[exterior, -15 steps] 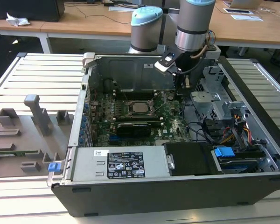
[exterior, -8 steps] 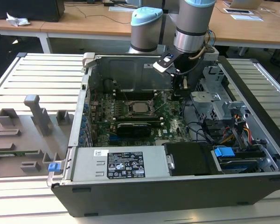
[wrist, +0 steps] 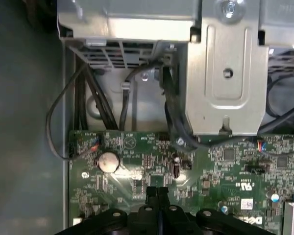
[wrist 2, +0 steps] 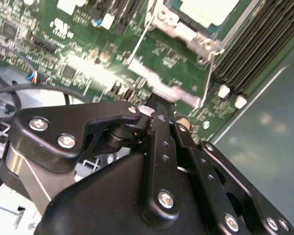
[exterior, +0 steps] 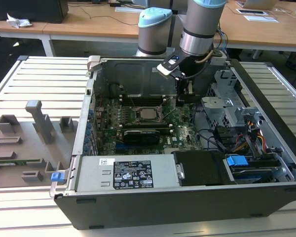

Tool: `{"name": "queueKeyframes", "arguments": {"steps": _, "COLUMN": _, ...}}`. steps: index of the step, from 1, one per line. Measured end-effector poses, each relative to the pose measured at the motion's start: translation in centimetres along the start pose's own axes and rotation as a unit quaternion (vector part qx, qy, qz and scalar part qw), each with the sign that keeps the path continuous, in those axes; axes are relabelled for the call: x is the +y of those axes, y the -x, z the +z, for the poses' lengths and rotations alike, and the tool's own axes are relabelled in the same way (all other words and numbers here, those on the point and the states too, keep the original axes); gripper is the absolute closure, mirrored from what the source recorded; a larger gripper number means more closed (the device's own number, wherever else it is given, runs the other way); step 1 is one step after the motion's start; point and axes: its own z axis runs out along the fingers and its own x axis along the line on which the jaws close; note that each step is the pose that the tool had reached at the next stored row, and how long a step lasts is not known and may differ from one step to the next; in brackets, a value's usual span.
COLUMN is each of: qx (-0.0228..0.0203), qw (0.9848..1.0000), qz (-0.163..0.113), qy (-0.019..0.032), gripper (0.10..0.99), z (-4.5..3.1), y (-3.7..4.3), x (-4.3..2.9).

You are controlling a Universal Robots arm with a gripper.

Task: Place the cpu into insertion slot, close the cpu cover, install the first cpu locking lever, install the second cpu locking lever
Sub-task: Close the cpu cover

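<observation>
noting the pincer [wrist: 157, 192] pressed fully together, we are seeing it hovering low over the green board [wrist: 220, 166], just beside the insertion slot [exterior: 136, 114] where the silver-topped cpu [exterior: 148, 114] is sitting.

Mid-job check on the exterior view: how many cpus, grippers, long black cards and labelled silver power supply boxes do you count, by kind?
cpu: 1
gripper: 1
long black card: 1
power supply box: 1
Total: 4
</observation>
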Motion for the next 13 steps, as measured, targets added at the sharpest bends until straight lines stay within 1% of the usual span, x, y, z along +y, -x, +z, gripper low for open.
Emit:
{"name": "queueKeyframes", "arguments": {"steps": 2, "qx": 0.0011, "qw": 1.0000, "qz": 0.000, "qy": 0.0000, "gripper": 0.980, "z": 0.03, "y": -0.02, "x": -0.66}}
{"name": "queueKeyframes", "arguments": {"steps": 4, "qx": 0.0014, "qw": 1.0000, "qz": 0.000, "qy": 0.0000, "gripper": 0.980, "z": 0.05, "y": -0.03, "x": -1.14}}
{"name": "queueKeyframes", "arguments": {"steps": 8, "qx": 0.0015, "qw": 1.0000, "qz": 0.000, "qy": 0.0000, "gripper": 0.980, "z": 0.08, "y": -0.04, "x": -1.93}}
{"name": "queueKeyframes", "arguments": {"steps": 13, "qx": 0.0015, "qw": 1.0000, "qz": 0.000, "qy": 0.0000, "gripper": 0.980, "z": 0.11, "y": -0.06, "x": -2.61}}
